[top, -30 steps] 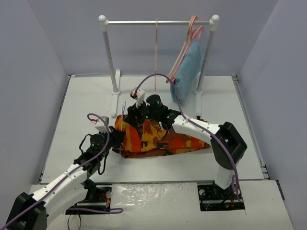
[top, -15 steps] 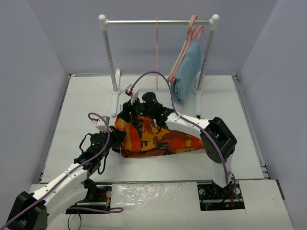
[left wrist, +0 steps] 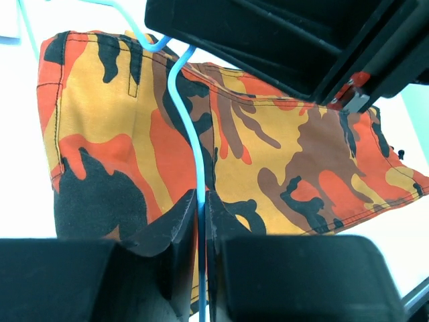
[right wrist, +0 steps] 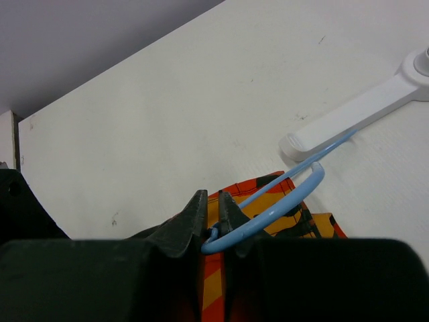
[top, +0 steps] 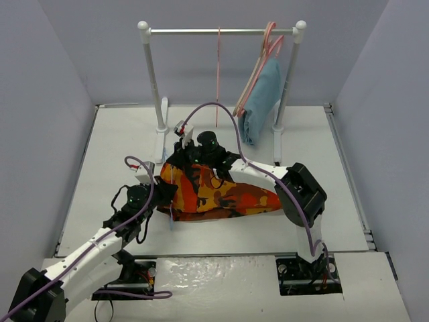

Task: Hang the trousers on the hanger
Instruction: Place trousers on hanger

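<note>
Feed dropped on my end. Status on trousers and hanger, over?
Left gripper shut on hanger wire; right gripper shut on its curved end. Trousers lying on table, under the wire. No obstruction seen.

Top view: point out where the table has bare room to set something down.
Bare table lies between the left wall and the rack, right of the trousers up to the table's edge, and in the strip in front of them. Crowded: the centre, where left gripper and right gripper clamp the hanger at the trousers.
</note>
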You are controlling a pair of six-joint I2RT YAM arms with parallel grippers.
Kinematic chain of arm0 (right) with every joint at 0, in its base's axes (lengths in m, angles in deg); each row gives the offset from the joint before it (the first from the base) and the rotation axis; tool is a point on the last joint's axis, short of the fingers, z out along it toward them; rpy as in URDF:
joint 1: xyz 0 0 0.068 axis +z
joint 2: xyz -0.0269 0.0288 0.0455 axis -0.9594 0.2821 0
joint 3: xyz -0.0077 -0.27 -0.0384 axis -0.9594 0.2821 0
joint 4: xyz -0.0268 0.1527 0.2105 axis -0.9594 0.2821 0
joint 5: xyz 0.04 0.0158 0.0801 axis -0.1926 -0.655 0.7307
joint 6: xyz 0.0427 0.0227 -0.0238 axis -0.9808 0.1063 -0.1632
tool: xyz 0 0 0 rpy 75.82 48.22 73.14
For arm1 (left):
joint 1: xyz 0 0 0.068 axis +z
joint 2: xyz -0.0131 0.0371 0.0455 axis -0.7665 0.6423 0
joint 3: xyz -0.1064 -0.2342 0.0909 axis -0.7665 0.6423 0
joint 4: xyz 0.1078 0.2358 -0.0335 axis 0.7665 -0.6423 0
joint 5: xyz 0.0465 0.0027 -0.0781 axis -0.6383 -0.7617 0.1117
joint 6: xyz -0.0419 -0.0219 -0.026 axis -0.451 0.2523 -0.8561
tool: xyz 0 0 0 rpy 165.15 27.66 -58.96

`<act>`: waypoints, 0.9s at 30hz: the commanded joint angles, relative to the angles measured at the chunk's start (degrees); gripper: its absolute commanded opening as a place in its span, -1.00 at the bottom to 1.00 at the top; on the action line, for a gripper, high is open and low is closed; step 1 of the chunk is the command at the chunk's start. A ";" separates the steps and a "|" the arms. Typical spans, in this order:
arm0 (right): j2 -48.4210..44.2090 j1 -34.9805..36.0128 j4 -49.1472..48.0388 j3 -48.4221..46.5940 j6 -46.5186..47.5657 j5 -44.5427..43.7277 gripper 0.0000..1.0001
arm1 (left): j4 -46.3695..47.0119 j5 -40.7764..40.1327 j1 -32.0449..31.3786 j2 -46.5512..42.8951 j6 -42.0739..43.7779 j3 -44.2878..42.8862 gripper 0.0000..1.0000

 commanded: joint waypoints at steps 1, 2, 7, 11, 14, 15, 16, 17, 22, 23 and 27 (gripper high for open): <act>-1.90 0.19 -4.08 -2.42 1.57 1.06 -1.00 | -3.27 -0.67 0.00 0.08 -0.30 -7.35 -0.62; -2.06 0.13 -3.71 -2.38 1.74 1.21 -1.00 | -4.92 -0.87 0.01 0.05 -0.14 -8.27 -0.40; -3.06 0.04 -3.40 -1.19 1.74 1.45 -1.00 | -18.73 -5.85 0.67 0.12 1.29 -16.07 0.50; -4.50 0.04 -3.39 0.07 1.74 -0.24 -1.00 | -28.21 -9.20 2.74 1.67 1.36 -20.90 0.56; -4.67 0.04 -3.13 0.10 1.77 -0.74 -1.00 | -29.80 -6.91 6.34 3.82 -0.66 -21.74 0.56; -4.77 0.08 -3.13 0.12 1.64 -0.92 -1.00 | -30.14 -5.41 8.13 4.81 -1.71 -21.72 0.56; -4.85 0.08 -3.17 0.24 1.60 -1.03 -1.00 | -30.33 -3.99 9.73 5.75 -2.45 -21.60 0.56; -4.89 0.07 -3.22 0.33 1.61 -1.04 -1.00 | -30.18 -2.45 11.18 6.51 -2.71 -21.51 0.56; -5.29 0.23 -3.40 0.69 1.39 -1.14 -1.00 | -29.82 4.51 14.59 13.70 -2.06 -23.58 0.57; -5.35 0.39 -3.40 0.80 1.39 -1.24 -1.00 | -29.98 4.79 14.70 14.80 -1.89 -24.18 0.57; -5.50 0.60 -3.48 1.04 1.34 -1.29 -1.00 | -29.16 6.98 16.02 18.90 -1.50 -25.02 0.57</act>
